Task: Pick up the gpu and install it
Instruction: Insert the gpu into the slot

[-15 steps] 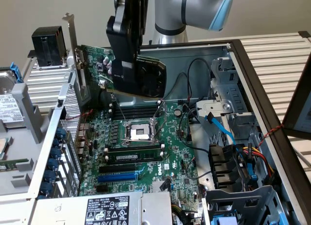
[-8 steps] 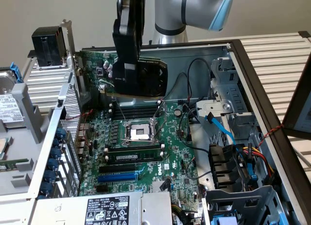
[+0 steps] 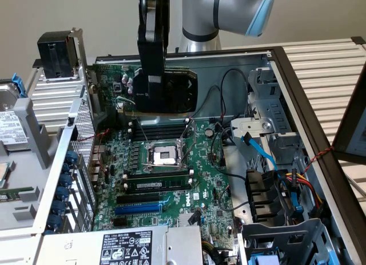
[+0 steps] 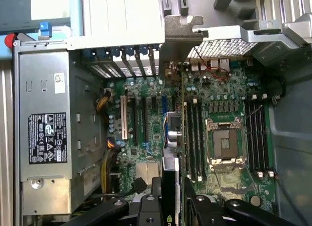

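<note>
Claw (image 3: 150, 100) clamped on gpu (image 3: 182, 90), black, rectangular, above flat green motherboard (image 3: 201, 179)

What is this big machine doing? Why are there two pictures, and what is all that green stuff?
The grey and blue tube up top is a robot arm. At its end is a black gripper, like a hand. It pinches the gpu, a small black card, and holds it in the air over the green motherboard inside an opened computer case. One picture comes from a camera standing off to the side. The other comes from a camera on the robot's wrist, looking down along the card at the same board. The board has a square silver socket and a blue slot. The grey box with a sticker is the power supply.
</note>
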`<control>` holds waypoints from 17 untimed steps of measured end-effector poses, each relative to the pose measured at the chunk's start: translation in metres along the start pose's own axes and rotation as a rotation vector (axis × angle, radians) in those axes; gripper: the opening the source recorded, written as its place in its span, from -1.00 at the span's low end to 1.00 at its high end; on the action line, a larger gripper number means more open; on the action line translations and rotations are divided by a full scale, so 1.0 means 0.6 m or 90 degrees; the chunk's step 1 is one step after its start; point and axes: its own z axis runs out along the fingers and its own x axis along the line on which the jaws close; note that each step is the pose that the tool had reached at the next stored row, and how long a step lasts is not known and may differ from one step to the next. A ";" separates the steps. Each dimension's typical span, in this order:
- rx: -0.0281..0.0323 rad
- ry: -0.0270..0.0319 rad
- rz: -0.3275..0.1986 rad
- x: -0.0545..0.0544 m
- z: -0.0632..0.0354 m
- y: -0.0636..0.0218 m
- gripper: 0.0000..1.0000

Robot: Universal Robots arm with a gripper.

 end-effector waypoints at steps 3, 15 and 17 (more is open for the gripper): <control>0.0001 -0.0032 -0.010 -0.001 0.005 0.000 -0.47; -0.0043 -0.0405 -0.023 -0.001 0.030 0.014 -0.47; -0.0045 -0.0402 -0.027 -0.001 0.036 0.014 -0.47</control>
